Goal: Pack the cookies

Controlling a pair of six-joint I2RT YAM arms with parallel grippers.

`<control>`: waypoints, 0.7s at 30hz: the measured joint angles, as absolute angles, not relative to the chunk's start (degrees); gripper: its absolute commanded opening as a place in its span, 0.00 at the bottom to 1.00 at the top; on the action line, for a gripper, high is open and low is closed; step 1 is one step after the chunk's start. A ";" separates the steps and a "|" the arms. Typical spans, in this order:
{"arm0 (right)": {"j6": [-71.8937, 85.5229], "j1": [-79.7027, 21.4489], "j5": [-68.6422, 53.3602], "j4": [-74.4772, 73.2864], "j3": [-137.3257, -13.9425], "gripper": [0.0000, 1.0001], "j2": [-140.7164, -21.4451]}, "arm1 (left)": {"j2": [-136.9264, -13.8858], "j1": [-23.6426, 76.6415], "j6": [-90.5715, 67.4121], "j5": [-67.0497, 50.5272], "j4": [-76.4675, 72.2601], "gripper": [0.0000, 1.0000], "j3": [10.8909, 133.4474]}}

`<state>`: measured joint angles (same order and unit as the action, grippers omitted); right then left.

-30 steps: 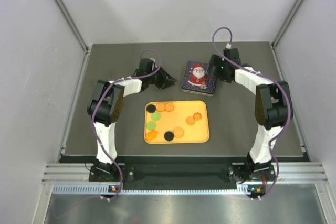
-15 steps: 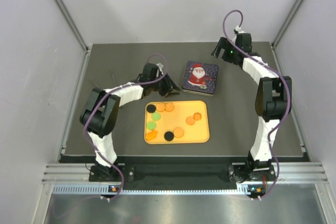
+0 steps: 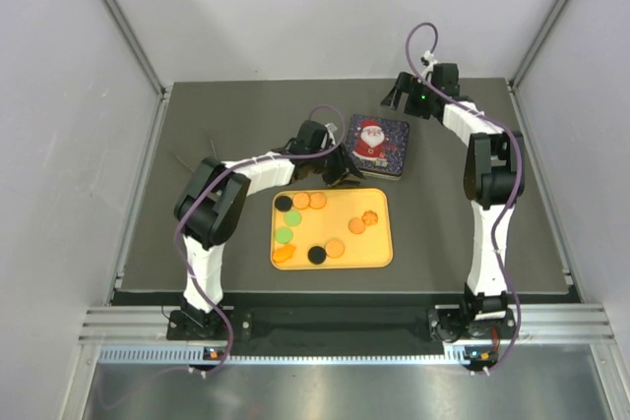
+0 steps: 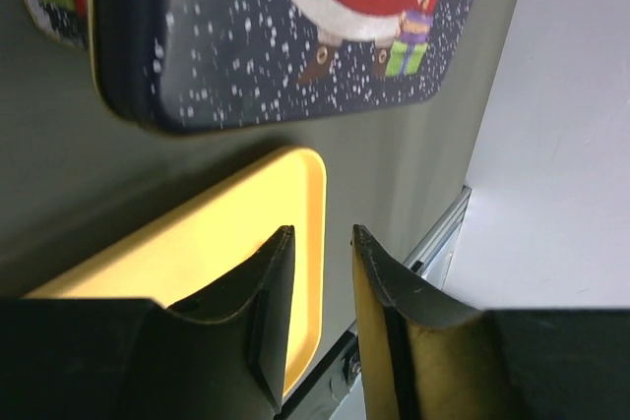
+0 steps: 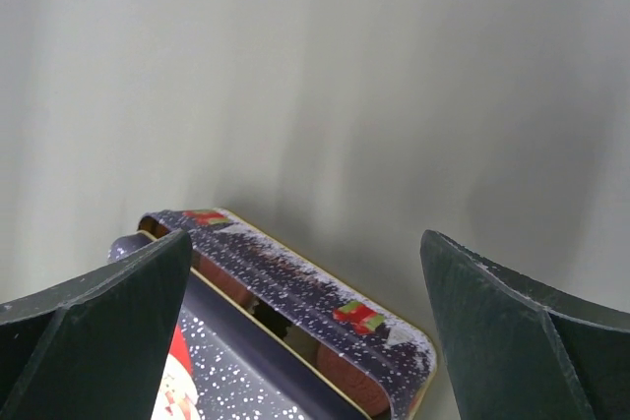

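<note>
Several cookies lie on the yellow tray (image 3: 379, 253): black ones (image 3: 283, 203), green ones (image 3: 292, 217) and orange ones (image 3: 335, 247). Just beyond the tray sits a Santa tin (image 3: 375, 145), whose lid rests askew; the right wrist view shows a gap along its wall (image 5: 295, 282) with brownish shapes inside. My left gripper (image 3: 345, 172) hovers between the tray's far edge and the tin, its jaws a little apart and empty (image 4: 322, 231). The tray's corner (image 4: 226, 233) and the tin lid (image 4: 276, 36) lie below it. My right gripper (image 3: 404, 95) stands wide open behind the tin (image 5: 305, 235).
A dark mat (image 3: 217, 125) covers the table, with white walls on three sides. A metal rail (image 3: 335, 322) runs along the near edge.
My left gripper has travelled right along the tray's far edge toward the tin's front. The right gripper has drawn back from the tin's right side to the far end of the mat.
</note>
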<state>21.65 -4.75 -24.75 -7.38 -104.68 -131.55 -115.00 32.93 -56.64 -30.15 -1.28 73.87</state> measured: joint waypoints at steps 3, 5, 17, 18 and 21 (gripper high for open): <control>21.65 -4.75 -26.37 -7.29 -104.73 1.00 -131.68 | -116.90 32.93 -57.06 -30.33 -1.63 0.36 75.35; 21.67 -4.78 -27.66 -7.20 -104.79 1.00 -131.68 | -118.56 32.93 -57.30 -30.59 -1.89 0.36 76.62; 21.56 -5.17 -33.21 -7.09 -103.79 1.00 -131.68 | -124.53 32.77 -58.81 -30.68 -2.72 0.36 81.45; 21.54 -5.23 -33.47 -6.94 -103.02 1.00 -131.66 | -124.62 32.73 -58.81 -30.65 -2.76 0.37 81.82; 21.04 -5.21 -33.71 -6.02 -100.07 1.00 -131.46 | -124.79 32.53 -58.83 -30.61 -2.70 0.37 83.11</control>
